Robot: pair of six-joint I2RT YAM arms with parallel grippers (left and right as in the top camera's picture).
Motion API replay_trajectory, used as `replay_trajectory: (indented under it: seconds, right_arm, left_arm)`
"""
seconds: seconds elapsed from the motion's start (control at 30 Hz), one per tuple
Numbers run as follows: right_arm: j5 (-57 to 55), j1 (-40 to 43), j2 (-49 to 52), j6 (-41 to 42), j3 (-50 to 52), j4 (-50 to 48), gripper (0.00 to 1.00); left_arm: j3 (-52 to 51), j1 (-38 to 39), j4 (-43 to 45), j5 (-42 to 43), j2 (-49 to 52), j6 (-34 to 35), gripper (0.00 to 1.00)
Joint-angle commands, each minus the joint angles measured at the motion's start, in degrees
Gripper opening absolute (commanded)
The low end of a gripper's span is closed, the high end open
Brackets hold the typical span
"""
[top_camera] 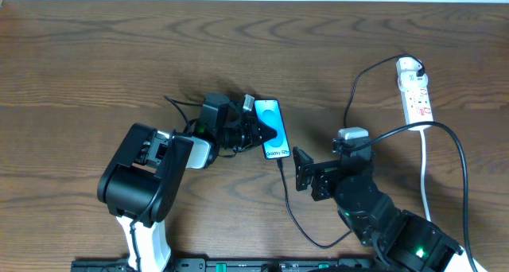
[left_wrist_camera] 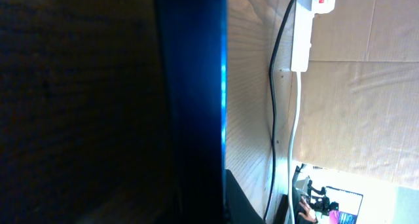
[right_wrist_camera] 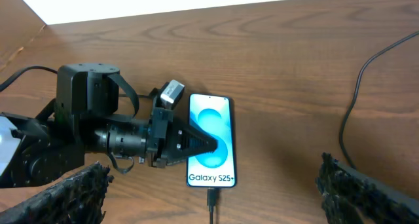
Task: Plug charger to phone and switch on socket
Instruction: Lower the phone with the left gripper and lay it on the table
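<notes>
The overhead camera looks straight down from high above the table (top_camera: 95, 49), with the far edge at the top of its picture and the near edge at the bottom, and it takes in almost the full width. The left wrist camera sits nearly against the phone (left_wrist_camera: 196, 86), rolled onto its side, and faces the far right corner, where the socket (left_wrist_camera: 302, 34) lies. The right wrist camera hangs well above the table and faces the far edge, with the phone close in front. All three views share the phone; the overhead and left wrist views also share the socket.
</notes>
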State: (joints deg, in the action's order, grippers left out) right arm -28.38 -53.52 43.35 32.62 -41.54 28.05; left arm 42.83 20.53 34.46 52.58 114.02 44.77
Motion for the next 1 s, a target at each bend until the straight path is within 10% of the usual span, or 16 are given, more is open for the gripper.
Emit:
replay_trajectory:
  seconds: [0.0,0.53,0.97]
  right_arm:
    - [-1.2,0.3,0.7,1.2,-0.9,0.0,0.99]
    - [-1.3,0.3,9.4,1.5,-0.9,-0.2,0.99]
    - [-1.2,0.3,18.7,17.4,-0.9,-0.1,0.99]
  left_arm:
    - [1.3,0.1,0.2,0.7,0.9,-0.8,0.08]
    - [1.3,0.1,-5.4,-4.2,0.9,-1.7,0.17]
    - [2.2,-0.3,-5.3,-3.6,0.9,-5.1,0.22]
